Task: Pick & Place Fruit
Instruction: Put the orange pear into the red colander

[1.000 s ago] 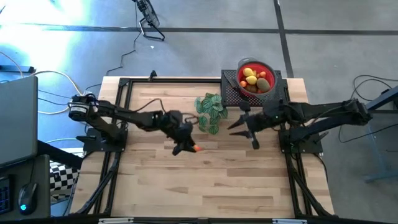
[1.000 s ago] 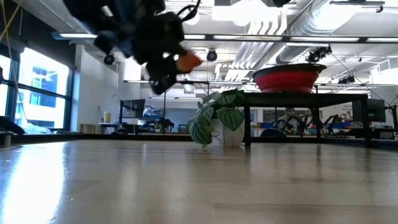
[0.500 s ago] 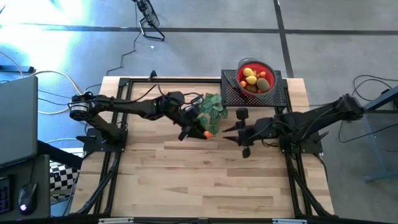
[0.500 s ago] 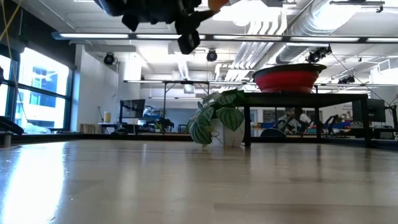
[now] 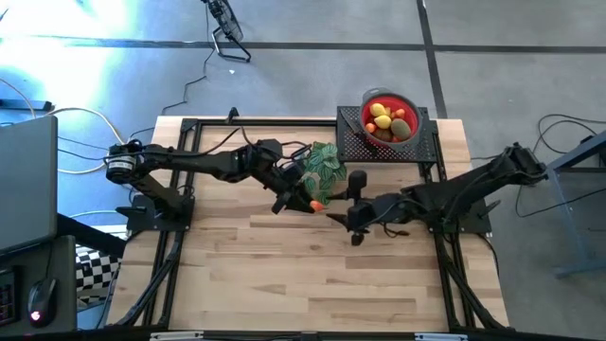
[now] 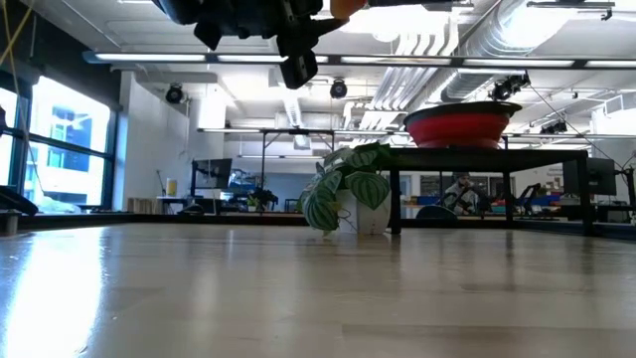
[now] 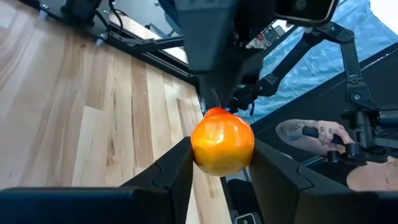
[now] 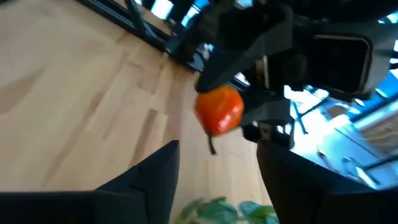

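Observation:
A small orange fruit [image 7: 222, 141] hangs high above the table's middle, with my left gripper [image 5: 301, 201] shut on it; the low view shows the fruit [image 6: 343, 8] at the picture's top edge. My right gripper [image 5: 343, 214] stands open just to the right of the fruit, pointing at it, and its fingers [image 8: 152, 177] are about half open short of the fruit [image 8: 219, 110]. The red bowl [image 5: 411, 107] stands on a black raised stand at the far right and holds several yellow, red and brown-green fruits [image 5: 383, 119]. My left gripper pinches the orange fruit by its two opposite sides [image 7: 198, 149] between its two fingers. The fingers come nearly level from the table's left. The fruit is lifted clear, well above the tabletop.
A green leafy plant sprig [image 5: 320, 170] stands just beyond the two grippers, next to the black stand [image 5: 353, 142]. The wooden tabletop [image 5: 284, 275] stretches toward the near edge. In the left wrist view a person's hand [image 7: 308, 132] shows beyond the table.
My left gripper rose and went toward the table's right and far side with the orange fruit, then kept still. My right gripper swung from near the stand toward the table's left and near side, sinking a little, and now faces the fruit.

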{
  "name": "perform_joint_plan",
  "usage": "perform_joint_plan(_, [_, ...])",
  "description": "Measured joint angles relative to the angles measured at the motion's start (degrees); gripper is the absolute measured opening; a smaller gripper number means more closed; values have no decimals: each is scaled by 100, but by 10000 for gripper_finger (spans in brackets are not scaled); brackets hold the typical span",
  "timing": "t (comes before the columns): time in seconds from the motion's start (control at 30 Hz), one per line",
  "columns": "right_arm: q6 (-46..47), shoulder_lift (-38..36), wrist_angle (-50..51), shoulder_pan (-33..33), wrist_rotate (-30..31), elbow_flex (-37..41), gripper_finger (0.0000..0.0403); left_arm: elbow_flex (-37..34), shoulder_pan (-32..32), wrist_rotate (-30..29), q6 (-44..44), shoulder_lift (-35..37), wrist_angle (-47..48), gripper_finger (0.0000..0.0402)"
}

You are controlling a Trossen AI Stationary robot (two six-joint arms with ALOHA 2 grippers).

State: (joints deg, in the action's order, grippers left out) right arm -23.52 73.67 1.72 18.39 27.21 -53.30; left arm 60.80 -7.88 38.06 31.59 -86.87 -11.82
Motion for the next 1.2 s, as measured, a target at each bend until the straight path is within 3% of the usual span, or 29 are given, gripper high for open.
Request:
perform_joint_plan(0.57, [141, 85, -160, 74, -357, 0, 103, 0, 2, -9, 18, 0, 3, 138])
perform_joint_plan(1.07, [144, 85, -235, 74, -300, 0, 51, 1, 2, -7, 22, -1, -1, 138])
perform_joint_plan(1.2, [144, 85, -243, 74, -39, 0, 35, 0, 0, -28, 24, -2, -10, 138])
